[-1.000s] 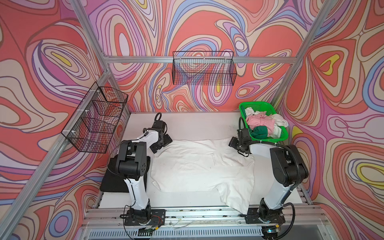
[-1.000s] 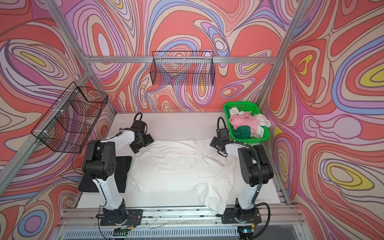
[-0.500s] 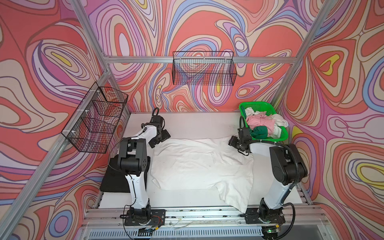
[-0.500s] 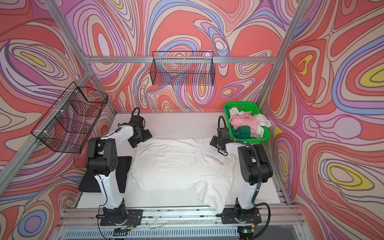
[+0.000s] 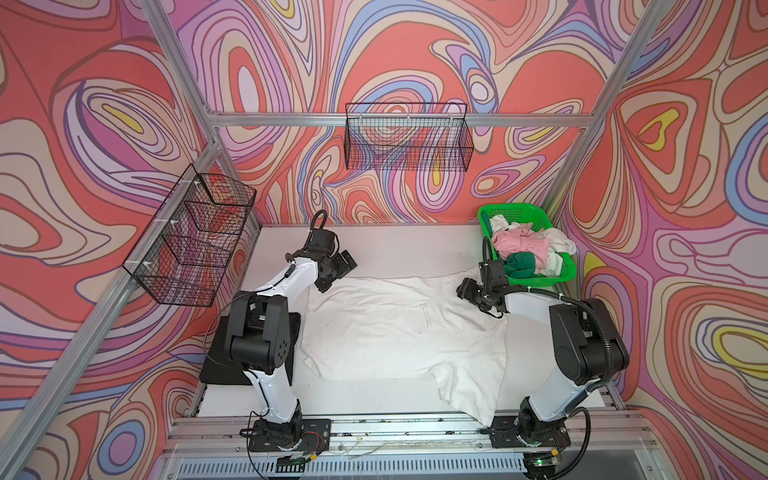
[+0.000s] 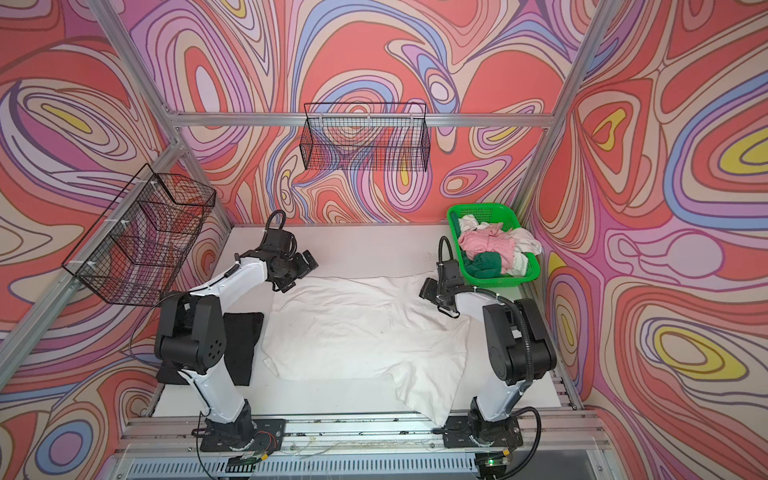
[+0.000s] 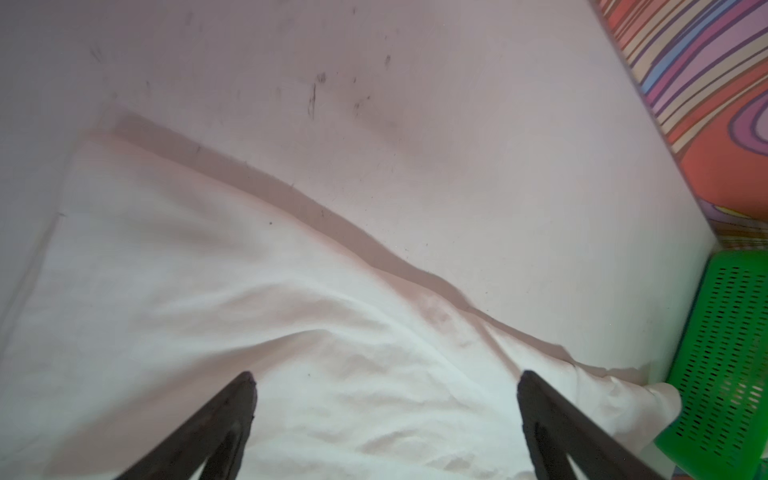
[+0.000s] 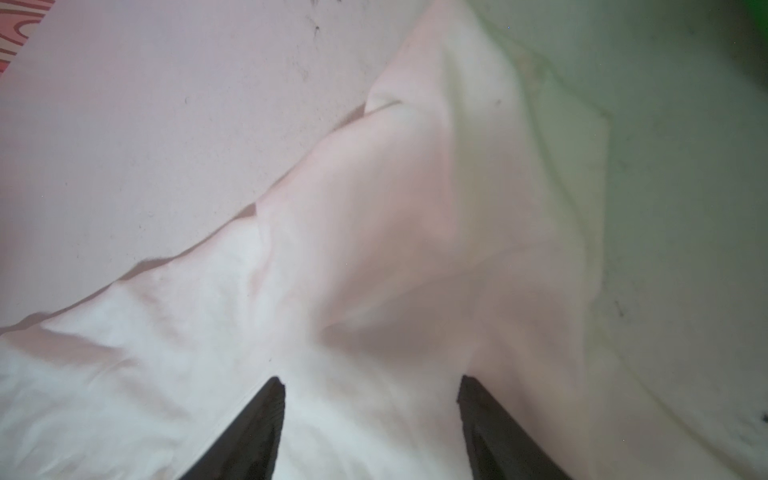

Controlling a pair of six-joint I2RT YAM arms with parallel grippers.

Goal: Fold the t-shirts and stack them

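off-white t-shirt (image 5: 399, 328): spread on table (image 5: 395, 245), one flap trailing over near edge | handling: likely light, limp, creases and slides | hold: pinch far corners, both layers | left pincer (image 7: 384, 384): spread wide, empty, over far-left corner | right pincer (image 8: 370, 384): jaws apart over far-right corner, nothing pinched | other shirts (image 5: 519, 245): heaped in green basket (image 5: 557, 282)

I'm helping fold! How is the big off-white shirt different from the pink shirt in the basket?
The large off-white cloth t-shirt lies spread on the table; the pink cloth t-shirt sits crumpled in the green plastic lattice basket. The pink one touches other clothes; none lie on the off-white one. Neither is folded.
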